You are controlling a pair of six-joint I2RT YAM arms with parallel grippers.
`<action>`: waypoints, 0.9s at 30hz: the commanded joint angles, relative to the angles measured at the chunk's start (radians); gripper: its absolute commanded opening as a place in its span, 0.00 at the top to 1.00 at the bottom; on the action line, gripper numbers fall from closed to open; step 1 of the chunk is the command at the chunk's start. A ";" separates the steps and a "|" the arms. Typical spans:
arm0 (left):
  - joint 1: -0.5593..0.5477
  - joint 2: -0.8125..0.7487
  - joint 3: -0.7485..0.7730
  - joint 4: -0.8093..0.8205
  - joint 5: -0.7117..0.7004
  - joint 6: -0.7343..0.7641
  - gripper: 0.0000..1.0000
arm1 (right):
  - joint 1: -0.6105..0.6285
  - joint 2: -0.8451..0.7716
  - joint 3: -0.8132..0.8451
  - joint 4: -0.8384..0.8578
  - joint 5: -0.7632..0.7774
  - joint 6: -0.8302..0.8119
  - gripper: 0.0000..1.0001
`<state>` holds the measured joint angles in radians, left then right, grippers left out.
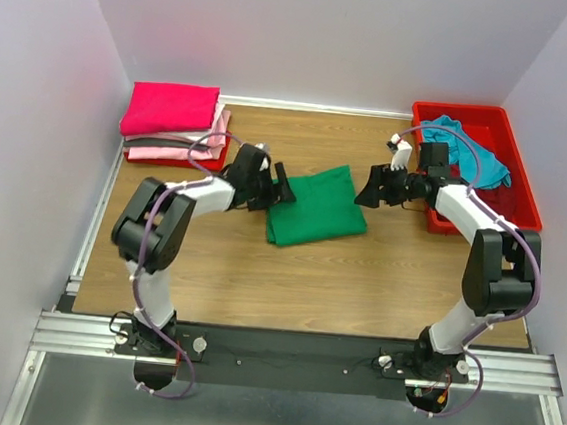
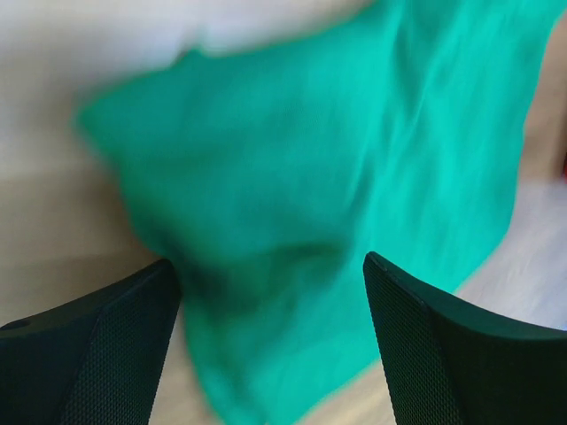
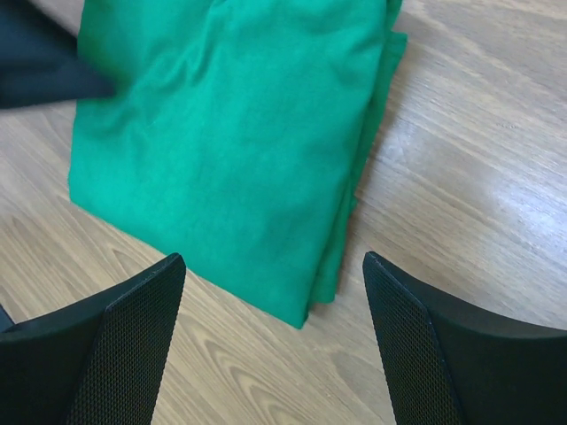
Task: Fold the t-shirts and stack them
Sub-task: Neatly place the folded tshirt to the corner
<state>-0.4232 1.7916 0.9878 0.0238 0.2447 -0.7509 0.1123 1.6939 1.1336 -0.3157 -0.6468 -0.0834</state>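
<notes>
Reaching inward from both sides, the arms bend low over a folded bright green cotton t-shirt [image 1: 316, 208] lying flat mid wooden tabletop [image 1: 307, 285]. The left end effector [image 1: 281, 187] is at the shirt's left edge and the right end effector [image 1: 371, 189] is near its right corner. Both are spread wide and hold nothing. A red plastic bin [image 1: 519, 185] at far right holds a crumpled teal t-shirt [image 1: 475, 156]. A folded stack topped by a hot pink t-shirt [image 1: 171, 109] sits far left.

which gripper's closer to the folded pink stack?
Left. The left gripper sits at the green shirt's left edge, just right of the stack; the right gripper is across the shirt, beside the bin.
</notes>
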 commanded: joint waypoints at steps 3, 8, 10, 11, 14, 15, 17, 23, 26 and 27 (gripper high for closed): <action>-0.003 0.265 0.182 -0.275 -0.056 -0.024 0.11 | -0.037 -0.037 -0.018 -0.010 -0.082 -0.016 0.12; -0.006 0.327 0.235 -0.370 -0.090 0.074 0.14 | -0.051 -0.042 -0.017 -0.010 -0.103 -0.015 0.12; -0.011 0.336 0.256 -0.406 -0.108 0.099 0.19 | -0.049 -0.040 -0.015 -0.010 -0.116 -0.012 0.13; -0.014 0.350 0.287 -0.421 -0.105 0.119 0.22 | -0.049 -0.040 -0.015 -0.011 -0.119 -0.010 0.13; -0.020 0.391 0.340 -0.423 -0.068 0.177 0.35 | -0.054 -0.045 -0.015 -0.010 -0.117 -0.012 0.13; -0.025 0.400 0.353 -0.433 -0.065 0.188 0.35 | -0.054 -0.046 -0.015 -0.011 -0.120 -0.012 0.13; -0.044 0.435 0.396 -0.446 -0.068 0.235 0.38 | -0.066 -0.051 -0.017 -0.011 -0.125 -0.010 0.13; -0.072 0.482 0.449 -0.486 -0.082 0.288 0.38 | -0.072 0.024 -0.012 -0.022 0.031 0.026 0.17; -0.071 0.480 0.445 -0.475 -0.070 0.291 0.38 | -0.071 0.069 -0.014 -0.020 0.059 0.074 0.21; -0.072 0.477 0.434 -0.457 -0.052 0.294 0.38 | -0.071 0.088 -0.012 -0.019 0.073 0.080 0.23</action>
<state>-0.4824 2.1452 1.5105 -0.2287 0.2165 -0.5045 0.0463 1.7180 1.1255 -0.3161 -0.6636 -0.0540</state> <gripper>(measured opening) 0.616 0.797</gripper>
